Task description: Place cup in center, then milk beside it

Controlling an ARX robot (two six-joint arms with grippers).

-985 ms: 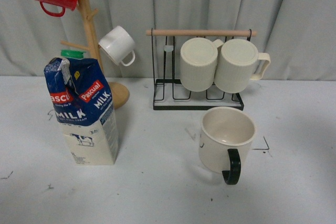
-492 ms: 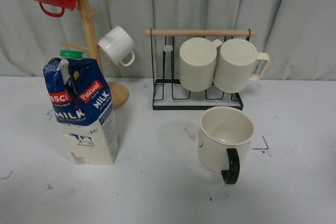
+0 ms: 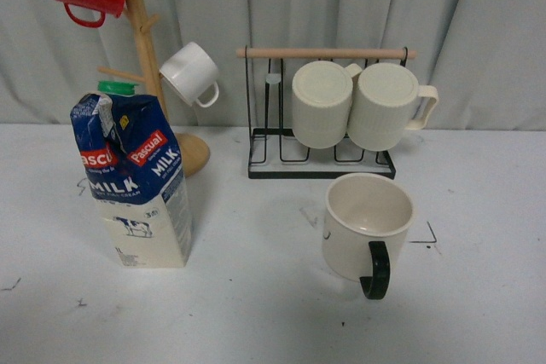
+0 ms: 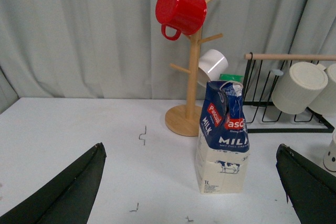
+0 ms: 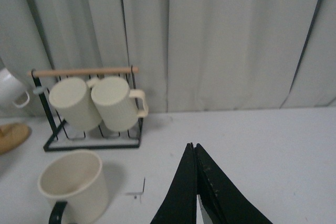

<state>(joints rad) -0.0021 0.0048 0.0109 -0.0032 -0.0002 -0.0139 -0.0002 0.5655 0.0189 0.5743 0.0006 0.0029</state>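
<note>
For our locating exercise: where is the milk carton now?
In the front view the milk carton stands upright on the left of the table, just before the wooden mug tree, well left of the cup.

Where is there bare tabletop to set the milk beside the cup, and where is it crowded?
Bare tabletop lies between the milk and the cup, in front of the wire rack; also right of the cup. Crowded along the back: mug tree and rack.

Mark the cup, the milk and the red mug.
cup (image 3: 341, 245): front view, on the cream outer wall below the rim.
milk (image 3: 141, 178): front view, on the dark blue upper part.
red mug (image 4: 182, 4): left wrist view, on the side wall.
</note>
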